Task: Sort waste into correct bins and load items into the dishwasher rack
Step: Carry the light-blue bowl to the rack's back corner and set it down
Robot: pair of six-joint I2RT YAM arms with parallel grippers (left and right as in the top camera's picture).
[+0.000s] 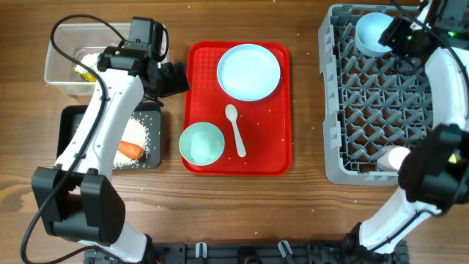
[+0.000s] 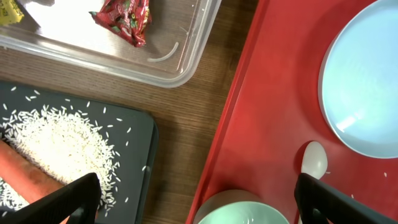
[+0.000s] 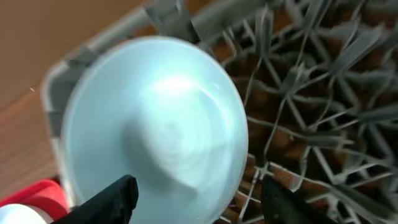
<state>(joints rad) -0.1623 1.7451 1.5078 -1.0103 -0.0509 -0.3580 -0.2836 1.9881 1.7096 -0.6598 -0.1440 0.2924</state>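
Left pincer (image 2: 196,186): spread wide, pinching nothing. Hangs above the narrow strip of desk (image 2: 186,118) between the black tray (image 2: 140,134) and the red tray (image 2: 267,112). Just behind, a corner of the clear tub (image 2: 186,62), with the snack wrapper (image 2: 124,15) inside. On the black tray, the rice grains (image 2: 62,140) in a flat heap and the carrot (image 2: 25,171) lying on them, partly covered by one finger. On the red tray, the plate (image 1: 249,71) at the far side, the near bowl (image 1: 201,143) at the front left, the spoon (image 1: 235,129) just beside both.

Right pincer (image 3: 198,186): also spread, closing on nothing. Directly before its fingers, the far bowl (image 3: 155,118), set in the far left corner of the rack (image 1: 344,110), close to the rack wall on two sides.

Across the black tray, the left arm (image 1: 102,125); along the right side of the rack, the right arm (image 1: 447,81), half hiding a pale round thing (image 1: 396,158) at the near edge, not possible to tell what. Between the red tray and the rack, a broad band of brown wood-grain desk with a few white specks.
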